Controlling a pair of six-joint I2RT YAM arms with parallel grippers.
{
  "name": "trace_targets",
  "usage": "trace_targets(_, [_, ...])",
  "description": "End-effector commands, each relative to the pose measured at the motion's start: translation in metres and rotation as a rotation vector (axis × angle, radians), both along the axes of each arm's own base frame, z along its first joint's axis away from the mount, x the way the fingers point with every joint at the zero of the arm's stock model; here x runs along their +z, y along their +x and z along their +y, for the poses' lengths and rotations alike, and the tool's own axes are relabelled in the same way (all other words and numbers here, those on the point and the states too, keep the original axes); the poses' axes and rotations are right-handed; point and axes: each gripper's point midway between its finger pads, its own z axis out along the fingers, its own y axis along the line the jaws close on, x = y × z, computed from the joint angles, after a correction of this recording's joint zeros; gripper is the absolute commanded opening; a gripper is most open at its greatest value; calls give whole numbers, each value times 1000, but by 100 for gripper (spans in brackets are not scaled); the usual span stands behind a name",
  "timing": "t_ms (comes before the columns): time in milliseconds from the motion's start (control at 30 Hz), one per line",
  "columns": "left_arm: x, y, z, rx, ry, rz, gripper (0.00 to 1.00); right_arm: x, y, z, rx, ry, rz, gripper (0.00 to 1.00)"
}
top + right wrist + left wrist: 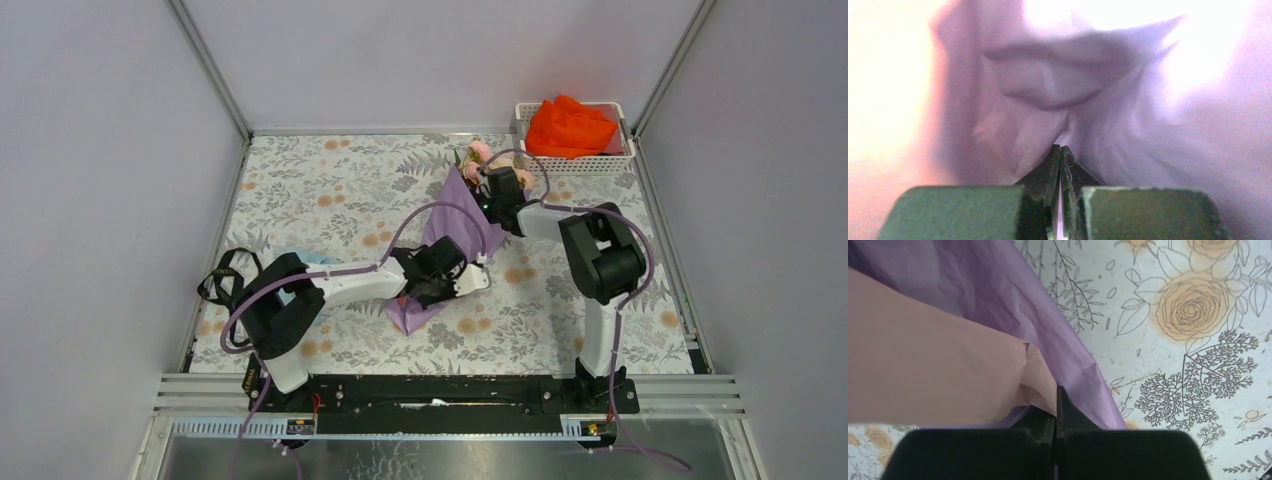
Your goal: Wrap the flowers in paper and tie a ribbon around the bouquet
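Showing the wrapping stage, both arms on the bouquet.

Top external view: the paper (455, 225) lies as a lilac cone on the patterned counter (330, 190). Its long axis runs from a narrow tip near the arms' bases up and rightward to an open mouth, where the flowers (478, 155) emerge. The left hand (428, 288) sits at the narrow lower part and the right hand (490, 190) at the mouth, just below the blooms. The ribbon (222, 272) lies in a black loop at the counter's left edge, well apart from the cone. It is beside the left arm's elbow, so that arm is plainly the nearer to it. A white basket (575, 160) holding an orange cloth (568, 125) stands at the far right corner.

Left wrist view: the left hand (1056, 400) has its jaws together, pinching a fold of paper (998, 295) where the pink face meets the lilac face.

Right wrist view: the right hand (1060, 155) is clamped on a thin edge of paper (1048, 85), which fills the view. The flowers cannot be seen here.

Judgement: tying is not yet begun, and reaching the ribbon would require the left hand to let go and travel leftward.
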Motion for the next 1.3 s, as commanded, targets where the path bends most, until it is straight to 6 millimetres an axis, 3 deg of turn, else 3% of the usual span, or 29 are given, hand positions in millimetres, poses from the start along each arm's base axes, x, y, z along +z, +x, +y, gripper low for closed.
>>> trace_targets(0, [-15, -1, -1, -34, 25, -52, 0, 74, 30, -30, -75, -20, -151, 8])
trace_targets(200, [-34, -7, 11, -44, 83, -70, 0, 79, 16, -103, -170, -193, -125, 15])
trace_targets(300, [-39, -6, 17, -46, 126, -99, 0, 87, -2, -128, -198, -199, -142, 26])
trace_targets(467, [-42, -9, 17, -61, 151, -118, 0, 133, -32, -113, -43, -89, -270, 57])
trace_targets(633, [-43, -8, 16, -65, 158, -125, 0, 168, -51, -91, 16, 69, -314, 98])
trace_targets(767, [-42, -7, 16, -70, 161, -134, 0, 149, -67, -71, 83, -12, -263, 100])
trace_targets(867, [-43, -8, 17, -72, 163, -132, 0, 123, -73, -71, 89, -74, -177, 100])
trace_targets(933, [-44, -9, 18, -73, 166, -129, 0, 111, -77, -72, 96, -89, -139, 97])
trace_targets(967, [-44, -9, 18, -72, 166, -129, 0, 108, -80, -71, 103, -82, -125, 91])
trace_targets(1000, [-44, -9, 19, -73, 170, -130, 0, 107, -82, -68, 119, -67, -119, 76])
trace_targets(1100, [-42, -9, 19, -76, 171, -132, 0, 102, -83, -72, 126, -98, -108, 8])
trace_targets(1133, [-40, -10, 18, -78, 167, -127, 0, 99, -79, -78, 107, -142, -113, 0])
trace_targets(1200, [-28, -10, 10, -84, 143, -114, 1, 88, -69, -95, 61, -215, -121, 0])
trace_targets(1267, [-10, -15, 2, -94, 107, -69, 33, 73, -60, -113, 19, -253, -109, 0])
